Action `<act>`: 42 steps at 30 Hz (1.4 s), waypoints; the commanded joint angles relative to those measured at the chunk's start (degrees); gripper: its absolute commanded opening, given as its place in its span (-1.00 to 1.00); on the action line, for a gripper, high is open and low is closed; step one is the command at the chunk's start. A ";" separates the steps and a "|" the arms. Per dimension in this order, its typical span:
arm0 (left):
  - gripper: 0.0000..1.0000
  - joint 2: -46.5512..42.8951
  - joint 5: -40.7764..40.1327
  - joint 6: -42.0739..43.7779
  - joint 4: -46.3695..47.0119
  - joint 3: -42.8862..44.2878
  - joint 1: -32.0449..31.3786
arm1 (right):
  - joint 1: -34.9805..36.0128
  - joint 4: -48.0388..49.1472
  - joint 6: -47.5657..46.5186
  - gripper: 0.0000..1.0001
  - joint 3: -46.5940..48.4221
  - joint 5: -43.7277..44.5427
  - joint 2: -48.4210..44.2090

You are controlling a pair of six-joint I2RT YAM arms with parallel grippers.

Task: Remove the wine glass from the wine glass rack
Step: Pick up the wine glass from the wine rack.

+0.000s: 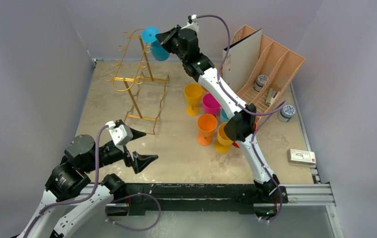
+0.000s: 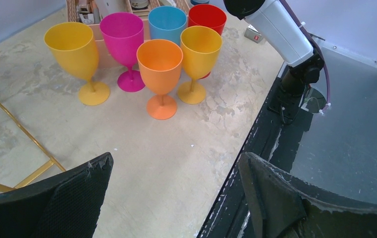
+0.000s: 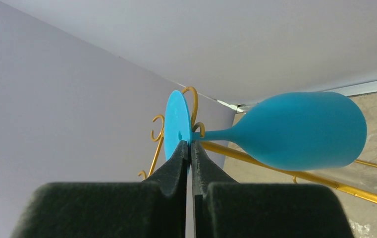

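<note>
Find the glass [image 1: 155, 44], blue, at the top of the rack [image 1: 136, 79], near the far-left corner of the table [image 1: 186, 158]. Lies on its side there, stem seemingly caught in the curled gold wire. See the right gripper [image 1: 159, 37] pinched together on the lower rim of the foot, as the right wrist view shows. See the left gripper [image 1: 149, 146] raised near the near-left corner, jaws wide apart, holding nothing.

Judging by that: grip made, lift-out next. To do it well:
- Hold the pinch firm; a thin foot rim gives little purchase, and the bowl may swing round it.
- Draw the stem out through the open side of the hook, not straight against the wire.
- Move slowly; a light wire rack probably drags or tips if the stem snags.
- Steer clear of the other glasses [image 1: 207, 126] standing right of the table's middle.

No writing readable anywhere. Print on the small box [image 1: 301, 156] at the right edge: too small to read. Same for the label on the tin [image 1: 286, 112] beside the organiser [image 1: 280, 64] at the far-right corner.
</note>
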 commanded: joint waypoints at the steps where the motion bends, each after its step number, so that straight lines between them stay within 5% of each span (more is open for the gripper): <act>1: 0.93 0.48 1.64 0.61 0.18 0.47 0.34 | -0.23 1.32 1.55 -0.99 -0.15 -0.51 -3.27; 12: 0.93 0.33 0.99 0.84 -1.64 1.55 0.32 | -1.41 2.46 9.72 -1.00 -1.95 0.48 -7.06; 42: 0.93 1.71 1.96 -1.24 -0.76 1.37 0.34 | -2.66 -0.26 9.67 -1.00 -4.38 5.49 -8.82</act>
